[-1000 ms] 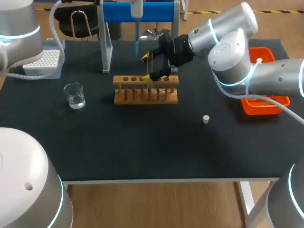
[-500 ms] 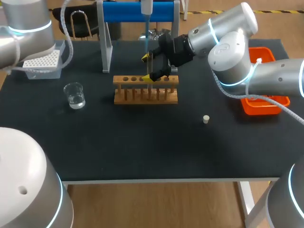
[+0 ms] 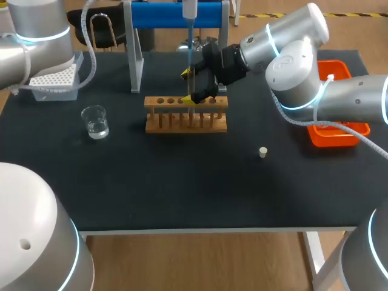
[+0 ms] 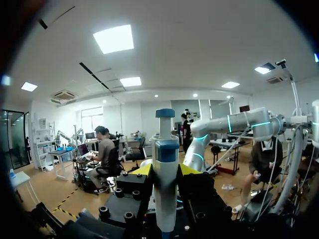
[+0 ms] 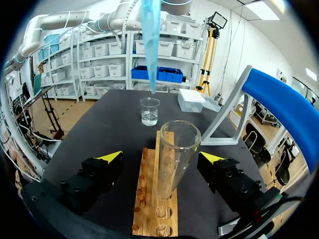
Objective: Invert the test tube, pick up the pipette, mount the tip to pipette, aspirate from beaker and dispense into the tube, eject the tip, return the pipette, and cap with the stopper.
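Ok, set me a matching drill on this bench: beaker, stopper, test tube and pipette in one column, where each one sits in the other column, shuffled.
Things:
1. beaker
2. stopper
3. test tube
4. pipette

Places:
A. upright in the wooden rack
B. held in the left gripper, above the rack
C. alone on the table, to the right of the rack
D. on the table to the left of the rack, with clear liquid inside

Pairs: 1-D, 2-C, 3-A, 4-B
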